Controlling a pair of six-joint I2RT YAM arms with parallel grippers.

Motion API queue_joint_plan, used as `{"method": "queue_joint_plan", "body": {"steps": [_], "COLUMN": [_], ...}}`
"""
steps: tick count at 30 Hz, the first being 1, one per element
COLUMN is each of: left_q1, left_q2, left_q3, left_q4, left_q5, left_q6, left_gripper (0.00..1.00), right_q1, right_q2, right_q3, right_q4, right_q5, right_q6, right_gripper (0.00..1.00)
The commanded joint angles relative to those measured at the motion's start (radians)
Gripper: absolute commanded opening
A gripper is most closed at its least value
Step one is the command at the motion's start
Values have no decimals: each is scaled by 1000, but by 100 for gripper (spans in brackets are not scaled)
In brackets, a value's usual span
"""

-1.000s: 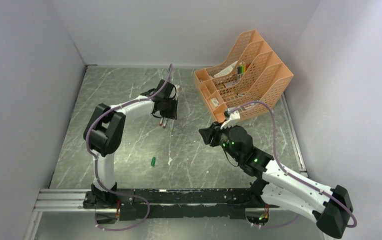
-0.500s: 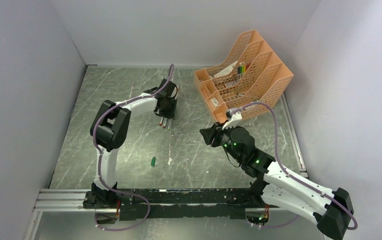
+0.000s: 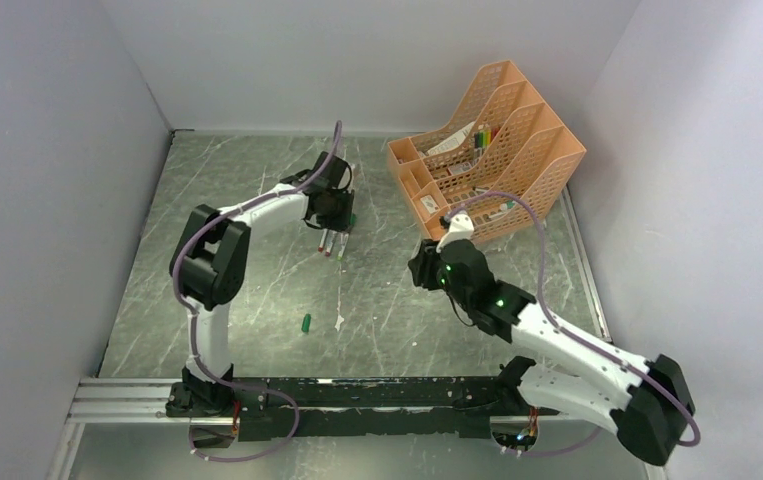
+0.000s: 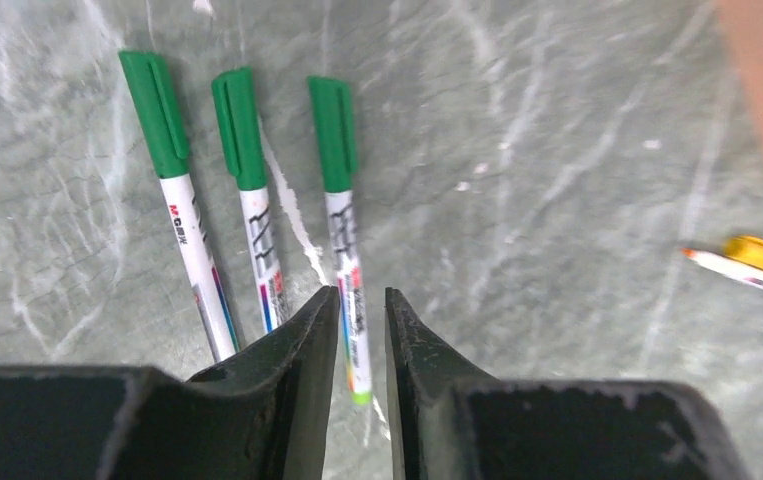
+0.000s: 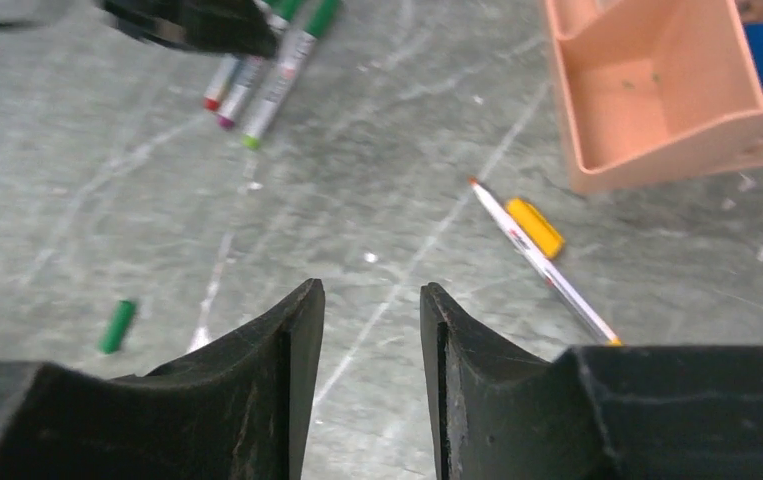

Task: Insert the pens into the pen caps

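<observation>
Three white pens with green caps on lie side by side [image 4: 240,125], just ahead of my left gripper [image 4: 357,300]. Its jaws stand a little apart, over the end of the right-hand pen [image 4: 347,270], and grip nothing. The same pens show in the top view [image 3: 331,243] and the right wrist view [image 5: 257,85]. A loose green pen cap [image 3: 306,322] lies alone on the table [image 5: 117,326]. An uncapped white pen with an orange tip [image 5: 542,262] lies beside a yellow piece [image 5: 535,227]. My right gripper [image 5: 369,295] is open and empty above the table, near that pen.
An orange mesh file organiser [image 3: 487,150] stands at the back right, with coloured markers in it; its near corner shows in the right wrist view [image 5: 657,100]. A tiny white scrap [image 3: 340,321] lies next to the loose cap. Grey walls enclose the marbled table [image 3: 257,180].
My left gripper has drawn back a little from the three pens. My right arm has lowered and its gripper has shifted slightly right.
</observation>
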Motion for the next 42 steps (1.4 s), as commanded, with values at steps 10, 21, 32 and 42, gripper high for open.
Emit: {"method": "queue_joint_plan", "body": {"steps": [10,21,32,42], "left_q1": [-5,-3,-4,1], "left_q2": [-340,-494,-530,-537], "left_q3": [-56,-149,-158,-164], "left_q4": [66,78,72,79], "left_q5": [215,238,246,248], "left_q6": [11,11,37,43], "left_gripper": [36,35,35,33], "right_q1": [-183,-246,-251,-175], "right_q2": [373,590,677,680], "right_q3": [135,195,210,184], "right_q4": [-173,-148,-147,-199], "right_q5": [47,-6,-116,-89], "right_q6": [-142,-190,-183,-122], "right_gripper": [64,65,56,25]}}
